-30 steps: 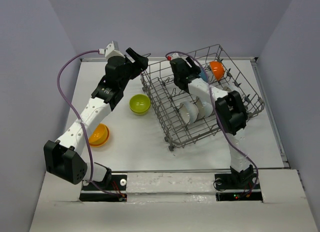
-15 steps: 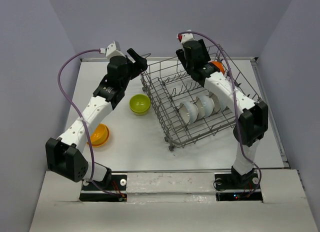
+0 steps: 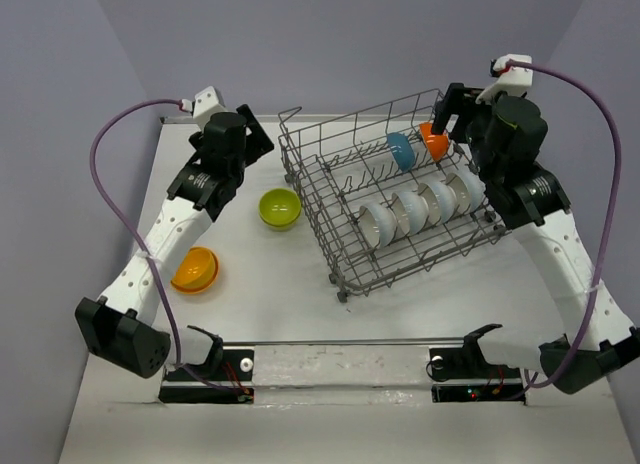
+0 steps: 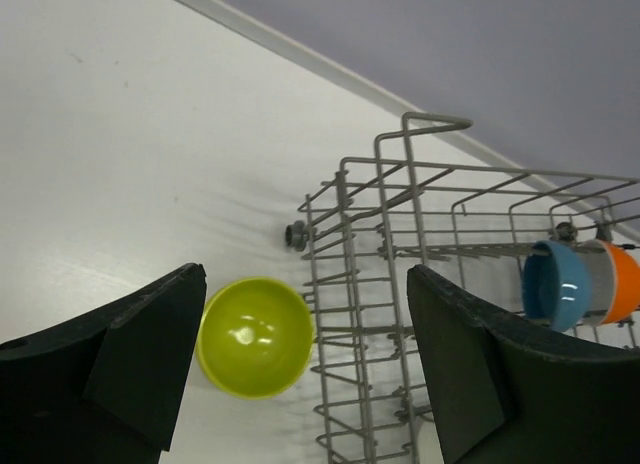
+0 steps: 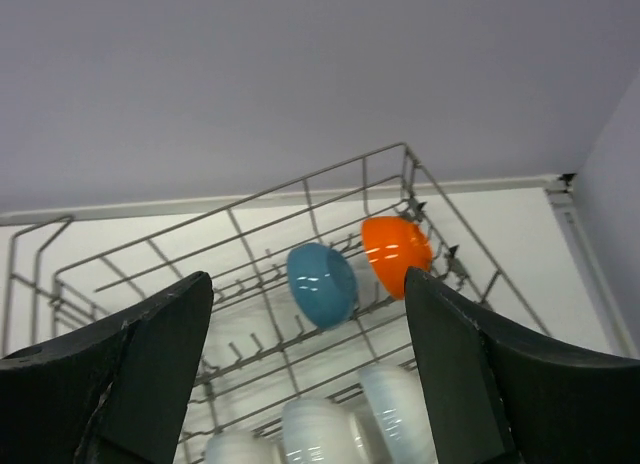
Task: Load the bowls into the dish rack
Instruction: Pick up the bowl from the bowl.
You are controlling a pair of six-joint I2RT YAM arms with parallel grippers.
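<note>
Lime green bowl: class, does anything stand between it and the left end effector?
Nothing visible does. In the left wrist view the lime green bowl lies on the table beyond the open left end effector; the dish rack stands beside it.

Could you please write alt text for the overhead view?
A grey wire dish rack on a white table holds a row of white bowls, with a blue bowl and an orange bowl behind them. A lime bowl and a second orange bowl sit left of it; the left hand and right hand hover open, empty.
</note>
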